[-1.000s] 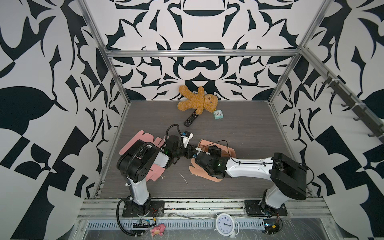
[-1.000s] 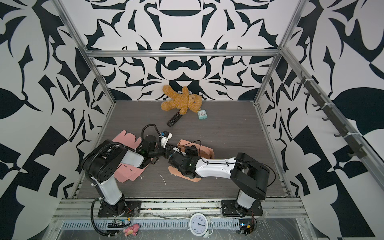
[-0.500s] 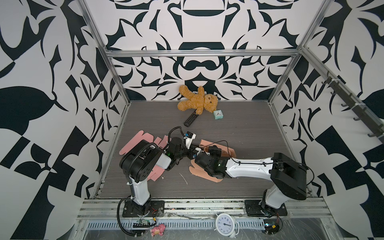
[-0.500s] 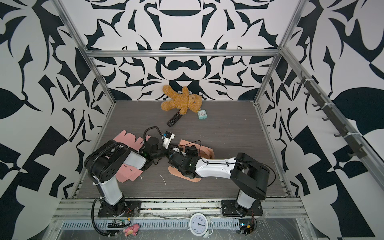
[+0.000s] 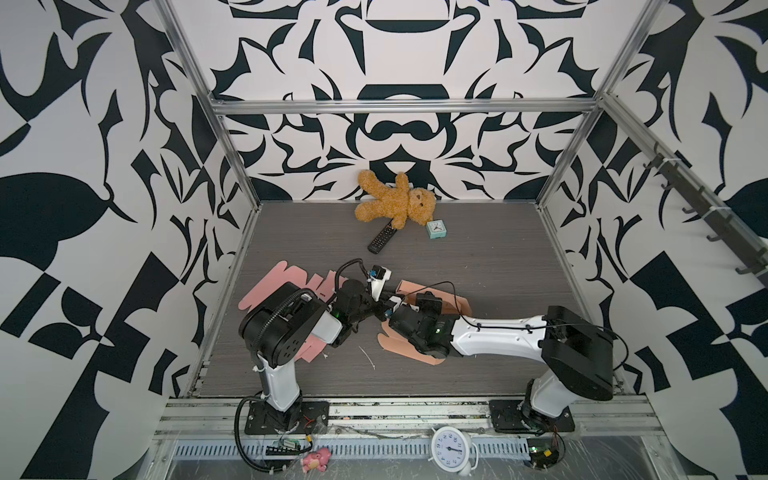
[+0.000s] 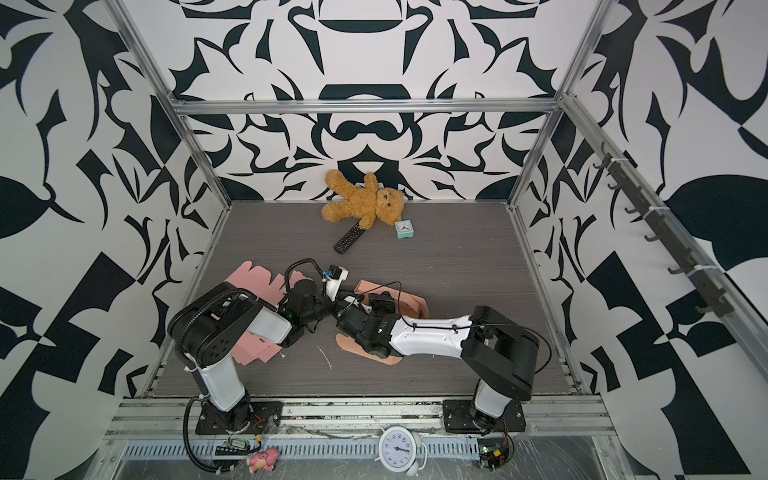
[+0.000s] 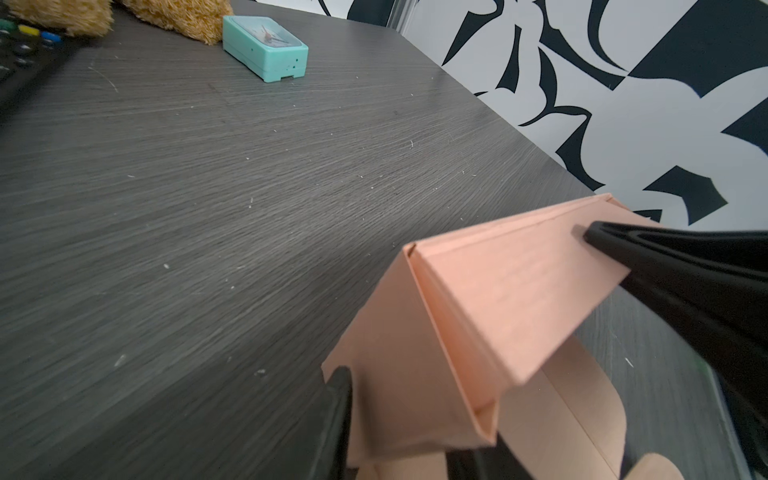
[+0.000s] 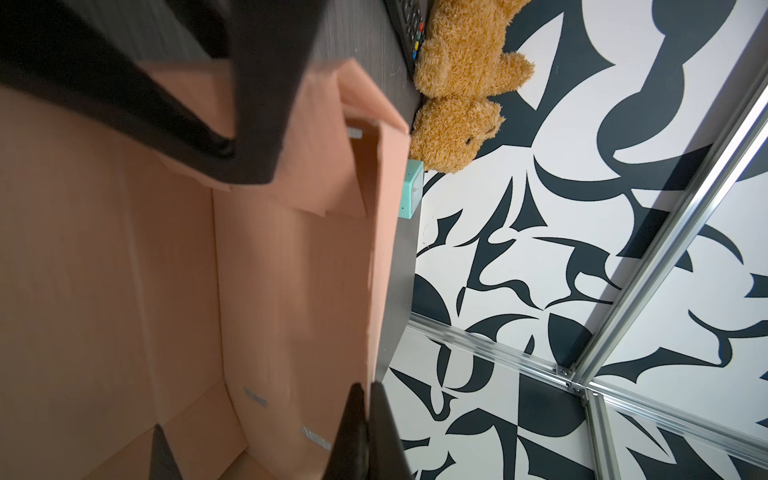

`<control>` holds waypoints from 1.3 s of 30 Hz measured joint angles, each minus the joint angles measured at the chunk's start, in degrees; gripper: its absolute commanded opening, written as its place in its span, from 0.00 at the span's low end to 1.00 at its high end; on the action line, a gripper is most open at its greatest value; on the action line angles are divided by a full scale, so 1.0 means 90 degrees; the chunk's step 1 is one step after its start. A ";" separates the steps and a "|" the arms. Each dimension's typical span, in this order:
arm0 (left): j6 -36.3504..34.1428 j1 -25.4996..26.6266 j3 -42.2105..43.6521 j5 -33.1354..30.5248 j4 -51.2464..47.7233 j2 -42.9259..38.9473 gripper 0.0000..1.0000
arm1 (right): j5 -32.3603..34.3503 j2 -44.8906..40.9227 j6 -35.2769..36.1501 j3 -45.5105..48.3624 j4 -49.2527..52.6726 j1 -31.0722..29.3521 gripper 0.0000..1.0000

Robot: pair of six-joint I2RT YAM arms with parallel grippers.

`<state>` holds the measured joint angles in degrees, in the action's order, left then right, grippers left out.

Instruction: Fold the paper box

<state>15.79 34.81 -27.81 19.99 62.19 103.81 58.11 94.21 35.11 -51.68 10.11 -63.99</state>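
The paper box [image 7: 511, 291] lies near the middle of the table [image 7: 208, 187], between the two arms, and is only part formed; one long wall is raised with its flap turned inward, while other flaps are seen lying flat in both top views. The left gripper [image 7: 465, 303] is set astride that wall, jaws partly apart, one finger outside and one on the turned flap; whether the card is pinched cannot be told. The right gripper [image 8: 368, 399] is closed, apparently on a raised wall's rim. Wall-locking is judged to be in hand; next, the flap would need pressing down to the base while the box is steadied.
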 measured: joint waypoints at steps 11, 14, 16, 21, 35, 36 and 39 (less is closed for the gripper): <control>-0.0214 0.0146 0.0000 -0.0240 0.0019 -0.0010 0.31 | -0.0211 -0.0044 -0.0386 -0.0172 0.0498 0.0000 0.04; -0.0274 0.0194 0.0000 -0.0306 0.0022 -0.0012 0.28 | -0.0267 -0.0087 -0.0454 -0.0182 0.0617 0.0000 0.05; -0.0321 0.0226 0.0002 -0.0376 0.0019 -0.0029 0.26 | -0.0325 -0.0112 -0.0522 -0.0204 0.0707 -0.0002 0.07; -0.0544 0.0342 0.0032 -0.0721 -0.0066 -0.0148 0.24 | -0.0673 -0.0231 -0.0767 -0.0277 0.0979 -0.0032 0.17; -0.1086 0.0750 0.0092 -0.1489 -0.0279 -0.0364 0.23 | -0.1921 -0.1583 -0.2144 -0.0311 0.1545 -0.0073 0.54; -0.1103 0.0765 0.0092 -0.1520 -0.0282 -0.0364 0.23 | -0.2011 -0.1727 -0.2256 -0.0311 0.1569 -0.0073 0.54; -0.1158 0.0814 0.0092 -0.1639 -0.0323 -0.0364 0.23 | -0.2322 -0.2164 -0.2769 -0.0311 0.1639 -0.0073 0.58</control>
<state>5.37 42.13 -26.98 5.23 59.29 100.53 37.21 74.74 10.20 -54.48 24.86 -64.64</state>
